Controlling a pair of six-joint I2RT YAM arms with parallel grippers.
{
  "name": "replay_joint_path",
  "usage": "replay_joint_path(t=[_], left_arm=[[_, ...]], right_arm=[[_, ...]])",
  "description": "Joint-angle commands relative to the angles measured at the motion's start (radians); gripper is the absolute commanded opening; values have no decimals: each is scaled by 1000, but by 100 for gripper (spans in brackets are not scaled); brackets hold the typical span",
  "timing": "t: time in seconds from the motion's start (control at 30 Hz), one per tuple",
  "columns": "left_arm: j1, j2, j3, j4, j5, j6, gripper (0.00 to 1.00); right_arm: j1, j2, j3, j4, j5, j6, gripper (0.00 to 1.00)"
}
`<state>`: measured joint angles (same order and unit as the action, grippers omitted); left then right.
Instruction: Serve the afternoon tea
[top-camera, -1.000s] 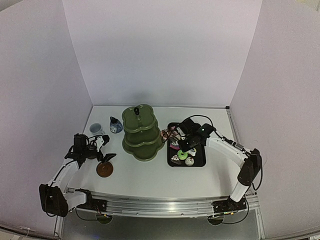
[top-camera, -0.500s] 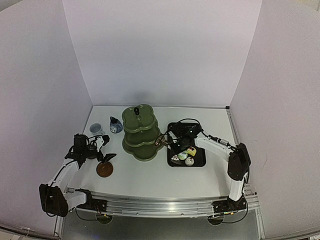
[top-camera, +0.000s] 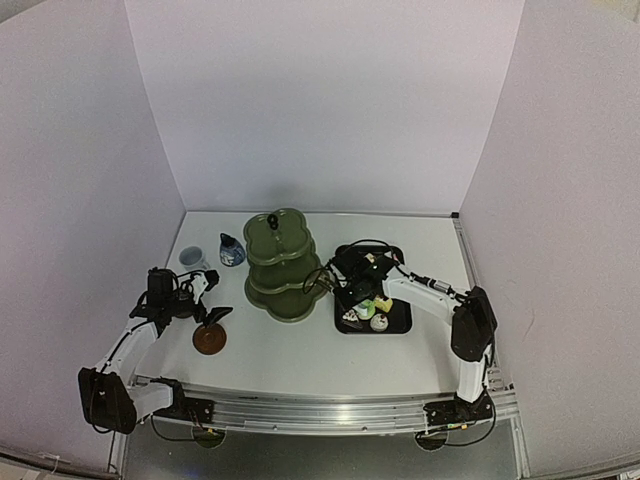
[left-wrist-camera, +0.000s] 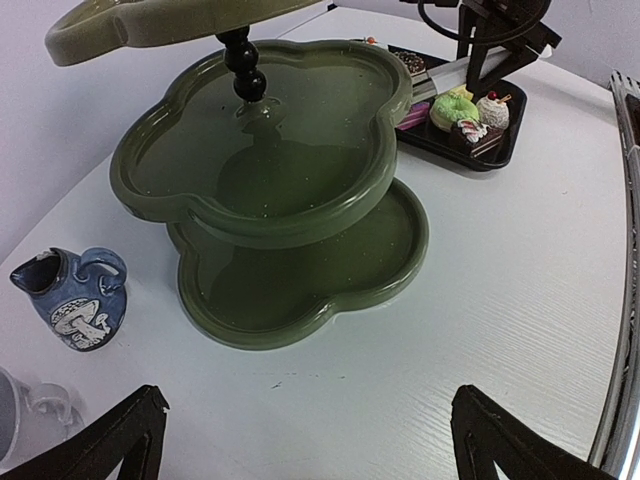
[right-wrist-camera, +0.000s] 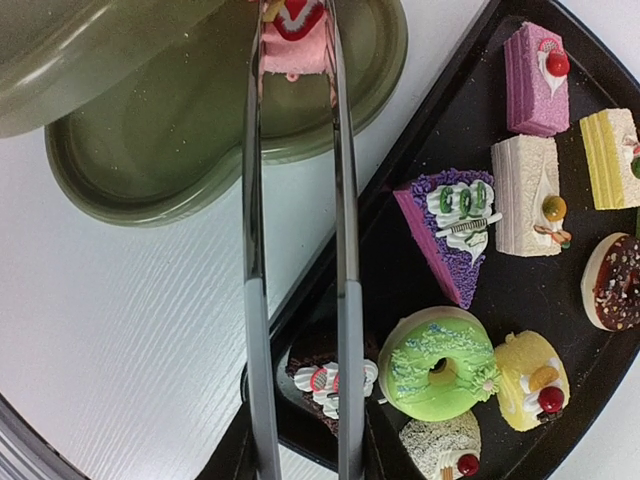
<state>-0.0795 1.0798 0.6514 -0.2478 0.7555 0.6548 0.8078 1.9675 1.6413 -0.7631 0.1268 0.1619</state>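
Observation:
The olive-green three-tier stand (top-camera: 283, 262) is at the table's middle, and its tiers (left-wrist-camera: 270, 170) are bare. My right gripper (top-camera: 360, 273) is shut on thin metal tongs (right-wrist-camera: 345, 250). The tong tips pinch a pink cake (right-wrist-camera: 293, 40) above the lowest tier (right-wrist-camera: 200, 130). Several other cakes lie on the black tray (right-wrist-camera: 450, 110), among them a purple wedge (right-wrist-camera: 450, 230) and a green doughnut (right-wrist-camera: 438, 365). My left gripper (left-wrist-camera: 310, 455) stands open over bare table, just behind a brown coaster (top-camera: 210, 339). The white mug (top-camera: 191, 258) and dark-blue pot (left-wrist-camera: 75, 300) stand at the left rear.
White walls close in the table on three sides. The black tray (top-camera: 400, 322) lies just right of the stand. A metal rail (top-camera: 320, 410) with both arm bases runs along the near edge.
My right arm has swung left from over the tray to the stand's edge, carrying the pink cake in the tongs. The left arm has not moved.

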Motion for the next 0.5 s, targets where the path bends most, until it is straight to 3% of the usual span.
replay_joint_path(t=[0.0, 0.17, 0.47], left_arm=[[-3, -23, -2, 26, -6, 3, 100], [-2, -22, -1, 21, -9, 6, 100], [-2, -21, 2, 16, -8, 12, 100]], right_arm=[[7, 15, 42, 33, 28, -4, 30], [7, -15, 28, 32, 19, -1, 40], [7, -110, -19, -6, 31, 4, 41]])
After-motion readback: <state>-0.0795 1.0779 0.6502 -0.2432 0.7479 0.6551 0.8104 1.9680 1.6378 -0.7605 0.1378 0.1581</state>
